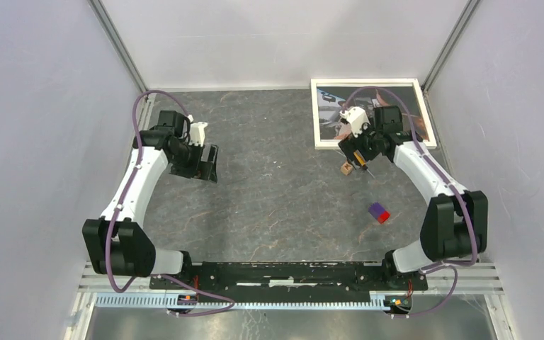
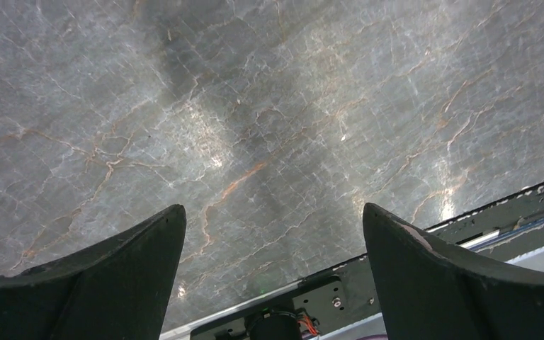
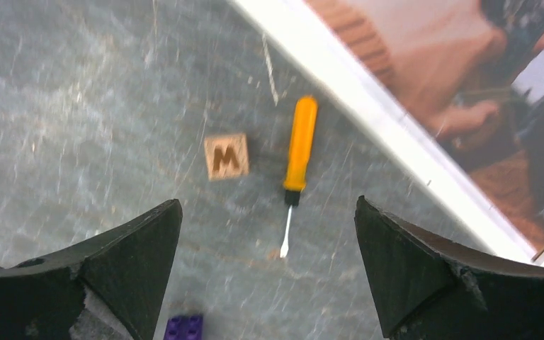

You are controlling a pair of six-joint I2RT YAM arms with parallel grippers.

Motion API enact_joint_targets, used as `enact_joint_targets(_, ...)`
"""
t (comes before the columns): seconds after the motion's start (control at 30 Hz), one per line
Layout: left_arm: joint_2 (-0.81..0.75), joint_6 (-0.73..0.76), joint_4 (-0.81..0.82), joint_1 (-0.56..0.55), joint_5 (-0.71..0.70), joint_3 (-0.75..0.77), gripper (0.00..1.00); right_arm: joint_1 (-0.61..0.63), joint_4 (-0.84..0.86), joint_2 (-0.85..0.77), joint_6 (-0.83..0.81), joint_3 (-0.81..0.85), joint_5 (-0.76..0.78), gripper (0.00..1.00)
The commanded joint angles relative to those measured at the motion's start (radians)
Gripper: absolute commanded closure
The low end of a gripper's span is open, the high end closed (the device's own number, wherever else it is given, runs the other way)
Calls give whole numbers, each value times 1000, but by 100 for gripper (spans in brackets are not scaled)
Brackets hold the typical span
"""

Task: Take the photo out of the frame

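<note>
Frame (image 1: 316, 113) and photo (image 1: 329, 103) lie flat together at the far right corner of the tabletop (image 1: 276, 198). The picture faces up inside the narrow white border. Your right arm reaches over the frame's near edge and hides part of the picture in the top view.

Your right gripper (image 1: 358, 154) hangs just near of that edge, its jaws spread wide and holding nothing. In the right wrist view the white border (image 3: 368, 113) runs diagonally past the gripper (image 3: 268, 205), with the photo (image 3: 453, 78) beyond it. Between the fingers you see a small wooden block (image 3: 226, 156) marked M. Just beside it is a screwdriver (image 3: 300, 145) with an orange handle. Its handle end is close to the border and its blade points away from the frame. Both rest on the tabletop, apart from each other.

A purple and red brick (image 1: 378, 212) sits nearer to you on the right side, apart from the block.

Your left gripper (image 1: 205, 163) hovers over the far left of the tabletop, well apart from the frame. Its jaws are wide open too, and its wrist view shows grey veined surface under the gripper (image 2: 274, 209).
</note>
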Motion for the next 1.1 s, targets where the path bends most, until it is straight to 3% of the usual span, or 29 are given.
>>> enact_joint_targets(0.0,-36,-57,28,2,-5,68,0,29,59,108,46,158,-12,2)
enact_joint_targets(0.3,-77,-17,-31,3,-100,28,0,114,156,374,278,410,40,2)
enact_joint_targets(0.53,-117,0,-68,4,-161,17,0,182,185,570,303,562,92,7)
enact_joint_targets(0.8,-131,9,-86,4,-207,14,0,208,210,691,316,632,147,11)
enact_joint_targets(1.07,-121,3,-87,4,-210,20,0,212,208,728,340,590,128,13)
